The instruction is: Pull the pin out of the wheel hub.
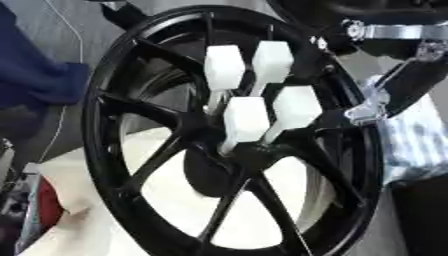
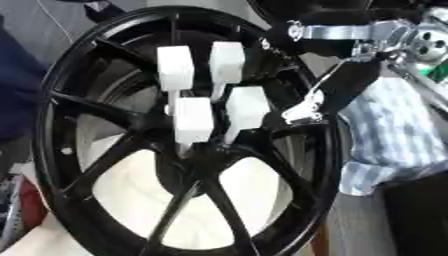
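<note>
Four white pins [image 1: 245, 120], hub [image 1: 229, 165] centre hidden, right hand [image 2: 350, 75] unclear

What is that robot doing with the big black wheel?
It is about to pull white pins out of the wheel hub. Four white block-headed pins are still stuck in the middle of the wheel. The robot's right hand comes in from the upper right and hangs by the rim, next to the pins, but it is not holding one yet. The left hand is not in the picture.
</note>
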Motion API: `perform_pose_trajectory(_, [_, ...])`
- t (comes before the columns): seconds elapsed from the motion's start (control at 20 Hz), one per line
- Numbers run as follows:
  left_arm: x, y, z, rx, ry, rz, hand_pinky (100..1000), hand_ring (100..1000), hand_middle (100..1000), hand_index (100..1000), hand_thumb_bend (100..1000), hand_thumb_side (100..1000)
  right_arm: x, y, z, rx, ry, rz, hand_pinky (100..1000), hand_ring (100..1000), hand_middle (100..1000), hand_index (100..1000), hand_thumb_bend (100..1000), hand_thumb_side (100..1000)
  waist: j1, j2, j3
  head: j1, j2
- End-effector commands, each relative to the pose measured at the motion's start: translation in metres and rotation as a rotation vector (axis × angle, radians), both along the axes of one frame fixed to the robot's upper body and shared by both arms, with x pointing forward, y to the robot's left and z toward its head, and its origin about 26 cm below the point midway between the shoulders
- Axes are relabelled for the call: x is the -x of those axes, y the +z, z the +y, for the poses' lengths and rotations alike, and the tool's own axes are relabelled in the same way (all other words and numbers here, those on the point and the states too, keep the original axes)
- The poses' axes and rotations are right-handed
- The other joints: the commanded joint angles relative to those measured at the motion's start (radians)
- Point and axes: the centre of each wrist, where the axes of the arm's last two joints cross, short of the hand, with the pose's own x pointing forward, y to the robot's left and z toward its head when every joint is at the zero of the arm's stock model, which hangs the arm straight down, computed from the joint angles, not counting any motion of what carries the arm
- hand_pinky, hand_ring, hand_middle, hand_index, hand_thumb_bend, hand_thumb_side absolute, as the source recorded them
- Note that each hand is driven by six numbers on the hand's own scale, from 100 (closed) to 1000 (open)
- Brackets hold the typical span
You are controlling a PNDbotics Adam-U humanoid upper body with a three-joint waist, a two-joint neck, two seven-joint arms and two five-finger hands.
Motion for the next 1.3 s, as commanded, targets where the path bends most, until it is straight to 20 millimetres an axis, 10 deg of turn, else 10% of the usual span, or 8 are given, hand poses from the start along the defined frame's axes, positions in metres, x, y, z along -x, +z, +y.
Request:
perform_pose_trajectory(0.05, [0.001, 0.006, -0.001, -0.012, -0.002, -0.019, 822, 922, 713, 807, 100, 776, 0.003, 0.008, 0.002, 0.014, -0.013, -0.026, 742, 767, 754, 747, 517, 341, 0.006, -0.013, 0.000, -0.011, 0.003])
perform_pose_trajectory(1.3, [-0.002, 0.010, -0.005, -0.033, 0.000, -0.035, 825, 923, 715, 807, 100, 779, 0.003, -0.020, -0.008, 0.035, -0.047, -0.026, 723, 750, 734, 720, 539, 269, -0.016, 0.022, 0.018, -0.011, -0.017])
